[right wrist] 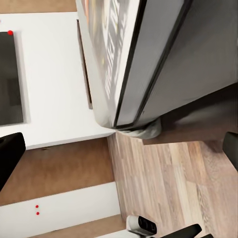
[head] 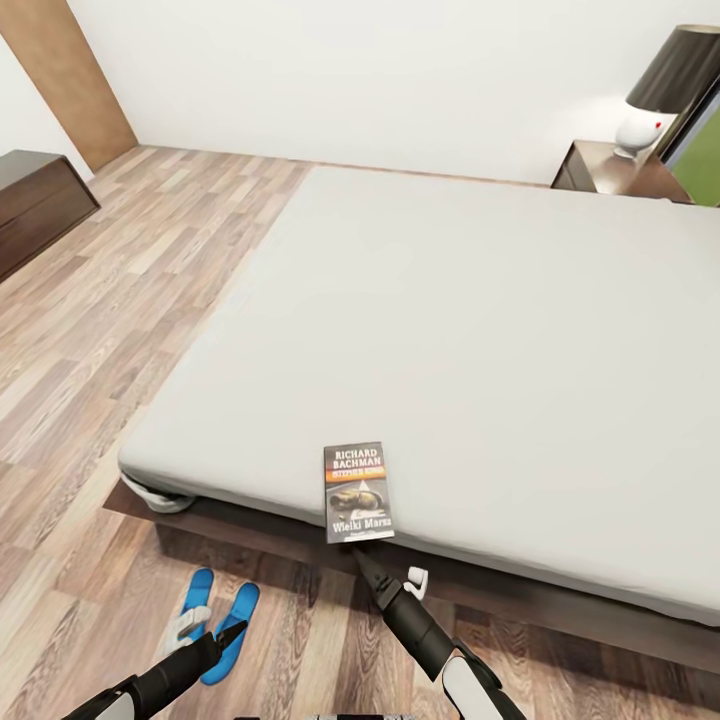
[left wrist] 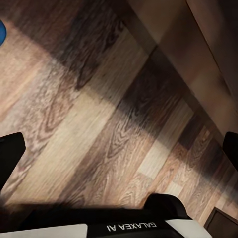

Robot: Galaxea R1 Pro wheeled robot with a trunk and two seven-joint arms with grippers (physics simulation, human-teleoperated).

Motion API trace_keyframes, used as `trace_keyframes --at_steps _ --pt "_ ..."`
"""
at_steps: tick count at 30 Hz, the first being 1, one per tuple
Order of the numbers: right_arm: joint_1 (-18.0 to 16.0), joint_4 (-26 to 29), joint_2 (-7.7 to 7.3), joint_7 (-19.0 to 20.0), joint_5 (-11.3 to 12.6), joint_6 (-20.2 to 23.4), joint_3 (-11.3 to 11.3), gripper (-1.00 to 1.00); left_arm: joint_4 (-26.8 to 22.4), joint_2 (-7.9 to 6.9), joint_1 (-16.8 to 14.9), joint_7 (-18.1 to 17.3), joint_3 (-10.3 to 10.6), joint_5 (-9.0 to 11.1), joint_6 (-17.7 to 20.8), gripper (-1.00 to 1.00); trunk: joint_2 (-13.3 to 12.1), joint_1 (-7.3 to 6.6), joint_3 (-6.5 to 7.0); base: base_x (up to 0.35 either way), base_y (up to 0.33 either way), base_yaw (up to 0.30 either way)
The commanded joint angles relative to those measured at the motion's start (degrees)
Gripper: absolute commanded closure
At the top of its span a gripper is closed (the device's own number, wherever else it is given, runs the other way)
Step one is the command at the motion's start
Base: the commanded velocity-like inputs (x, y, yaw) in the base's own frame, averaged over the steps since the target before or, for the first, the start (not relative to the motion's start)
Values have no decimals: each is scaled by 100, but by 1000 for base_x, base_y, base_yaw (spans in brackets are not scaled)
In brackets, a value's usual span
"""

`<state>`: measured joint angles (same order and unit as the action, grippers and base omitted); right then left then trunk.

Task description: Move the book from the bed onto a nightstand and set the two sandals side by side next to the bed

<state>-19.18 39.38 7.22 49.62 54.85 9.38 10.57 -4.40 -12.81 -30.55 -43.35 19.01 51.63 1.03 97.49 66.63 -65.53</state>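
The book (head: 358,491) is seen at the bed's (head: 480,330) 6 o'clock edge; both right fingers (right wrist: 11,151) and left fingers (left wrist: 11,153) are spread wide, nothing held.

Black forearms, white cuffs, "GALAXEA AI" lettering

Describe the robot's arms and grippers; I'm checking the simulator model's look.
Both arms are glossy black toward the tips with white shell sections nearer the body. The right gripper tapers to slim black fingers, with a small white fitting beside it. The left gripper is black too; its wrist housing carries white "GALAXEA AI" lettering.
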Motion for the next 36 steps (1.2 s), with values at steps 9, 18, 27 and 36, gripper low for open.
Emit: trace_keyframes --at_steps 9,18,27,36 --pt "-1 -1 -1 9 61 55 7 -100 1 -2 -3 -24 42 57 6 -100 83 44 -39 0 0 0" --pt "0 -1 -1 7 61 55 7 -100 1 -2 -3 -23 41 57 3 -100 83 44 -39 41 21 0" --pt "0 -1 -1 8 61 54 7 -100 1 -2 -3 -16 42 57 2 -100 83 44 -39 20 11 0" --pt "1 -1 -1 11 61 55 7 -100 1 -2 -2 -16 46 57 6 -100 83 44 -39 73 13 0"
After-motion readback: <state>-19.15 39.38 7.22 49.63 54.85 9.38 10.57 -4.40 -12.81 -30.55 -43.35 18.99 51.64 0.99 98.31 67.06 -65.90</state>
